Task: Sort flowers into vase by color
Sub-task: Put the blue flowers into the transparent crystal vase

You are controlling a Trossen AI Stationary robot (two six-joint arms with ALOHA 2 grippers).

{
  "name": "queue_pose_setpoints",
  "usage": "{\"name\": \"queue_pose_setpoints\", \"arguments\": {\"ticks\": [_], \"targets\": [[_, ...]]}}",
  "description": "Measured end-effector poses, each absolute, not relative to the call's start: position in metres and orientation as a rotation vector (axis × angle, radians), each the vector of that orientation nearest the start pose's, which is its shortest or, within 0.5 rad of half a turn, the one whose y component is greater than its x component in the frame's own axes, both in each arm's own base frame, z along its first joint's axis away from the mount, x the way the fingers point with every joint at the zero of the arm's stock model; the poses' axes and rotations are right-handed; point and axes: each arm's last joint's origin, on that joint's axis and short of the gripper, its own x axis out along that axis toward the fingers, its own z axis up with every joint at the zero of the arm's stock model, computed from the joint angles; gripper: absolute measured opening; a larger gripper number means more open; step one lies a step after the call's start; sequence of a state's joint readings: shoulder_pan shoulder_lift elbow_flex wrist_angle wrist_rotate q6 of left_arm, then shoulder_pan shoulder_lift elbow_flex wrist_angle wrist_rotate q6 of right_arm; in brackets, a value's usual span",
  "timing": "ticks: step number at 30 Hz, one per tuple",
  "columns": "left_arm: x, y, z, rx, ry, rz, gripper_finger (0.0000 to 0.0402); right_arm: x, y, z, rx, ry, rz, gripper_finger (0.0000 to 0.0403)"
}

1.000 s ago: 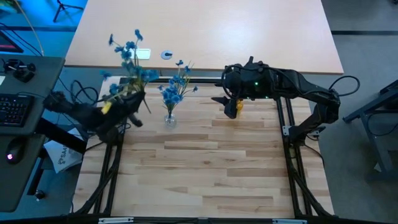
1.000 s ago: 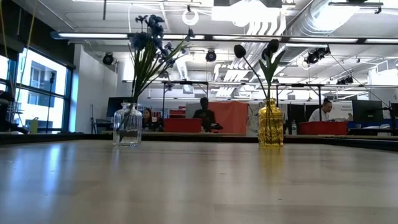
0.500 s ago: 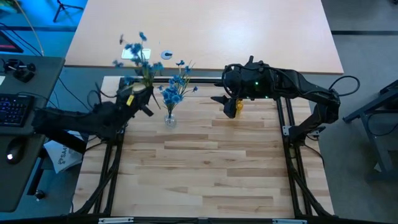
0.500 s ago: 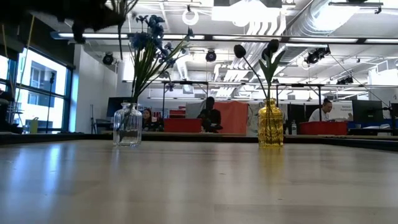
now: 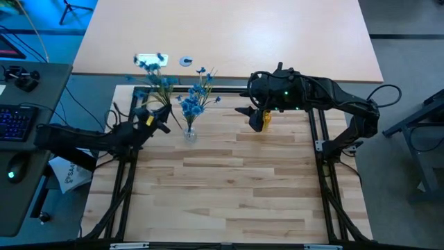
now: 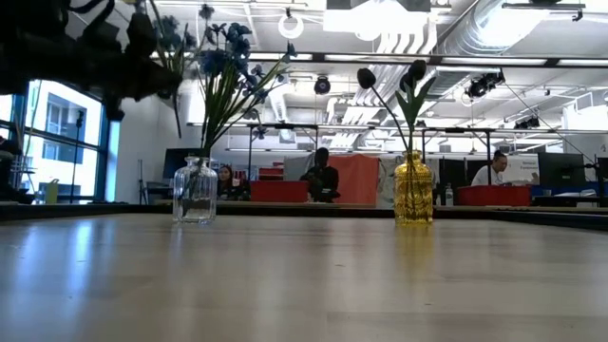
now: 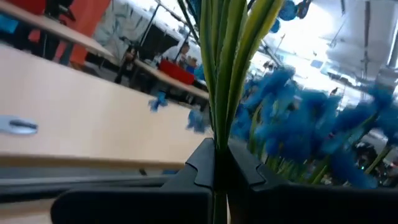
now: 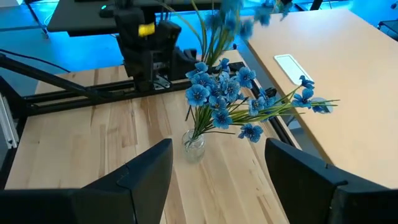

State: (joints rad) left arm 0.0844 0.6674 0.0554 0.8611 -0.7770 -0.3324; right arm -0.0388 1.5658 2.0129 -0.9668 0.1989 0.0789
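My left gripper (image 5: 155, 119) is shut on a blue-blossomed sprig (image 5: 150, 68), just left of the clear glass vase (image 5: 189, 133). That vase stands on its base and holds several blue sprigs (image 5: 196, 97). In the low view the left gripper (image 6: 128, 57) hangs up and left of the clear vase (image 6: 195, 193). The yellow vase (image 6: 413, 193) holds two dark buds (image 6: 366, 76). My right gripper (image 5: 248, 111) is open beside the yellow vase (image 5: 262, 120) and touches nothing. Its wrist view (image 8: 217, 180) looks at the clear vase (image 8: 194, 144). My left gripper pinches the sprig's bundle of green stems (image 7: 219, 140) between its two shut fingers (image 7: 202, 168), low on the stems. The stems rise from the fingers to the blossoms (image 7: 298, 124). The sprig is lifted clear of the table; a short stem end (image 6: 175, 104) hangs below.
A wider beige tabletop (image 5: 277, 35) lies beyond the far edge, with a white card (image 5: 147, 60) and a small round thing (image 5: 186, 61) on it. Black frame rails (image 5: 322, 173) run along both sides. A keyboard (image 5: 17, 121) sits left. People sit in the room behind (image 6: 321, 176).
My left gripper, still shut on the blue sprig, has reached toward the table's right, closer to the clear vase, and has come down into the low view's upper left. The sprig has moved with it, its blossoms now nearer the vase's bouquet.
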Motion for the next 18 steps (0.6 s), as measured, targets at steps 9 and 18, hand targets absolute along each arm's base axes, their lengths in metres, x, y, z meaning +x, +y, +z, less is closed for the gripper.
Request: {"name": "queue_pose_setpoints", "arguments": {"ticks": [9, 18], "targets": [[0.1322, 0.0304, 0.1906, -0.437, -0.369, 0.744, 0.0000, 0.2966, -0.0180, 0.4798, 0.046, 0.508, -0.258, 0.0252], [0.1357, 0.0319, 0.1843, -0.434, -0.337, 0.811, 0.0000, 0.2963, -0.0202, 0.4799, 0.047, 0.505, -0.292, 0.0252]]}}
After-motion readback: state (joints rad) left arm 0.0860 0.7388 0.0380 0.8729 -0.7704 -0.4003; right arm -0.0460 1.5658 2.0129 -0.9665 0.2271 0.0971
